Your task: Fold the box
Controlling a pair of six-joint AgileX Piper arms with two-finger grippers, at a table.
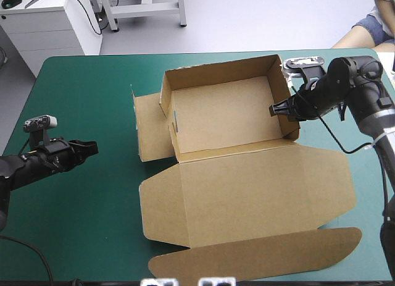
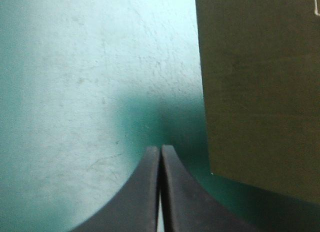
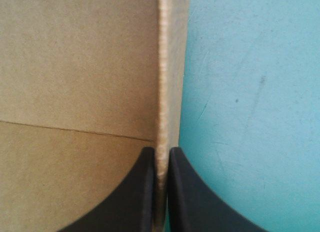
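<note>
Matt brown board box (image 1: 247, 175) — scuffed teal-green cover (image 1: 80, 193)

Non-task: teal-green cover (image 1: 86, 224) | spread over most of frame in high view, far edge nr top, rounded corner seen at upper left | fine scratches + pale scuffs noted on it in both wrist views

box (image 2: 257, 86) almost wholly in view in high view

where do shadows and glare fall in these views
High view: even light on the box, no hard shadows. Left wrist view: a dark shadow on the teal-green cover ahead of the left gripper, pale sheen beyond. Right wrist view: the wall edge in the right gripper catches bright light.
</note>
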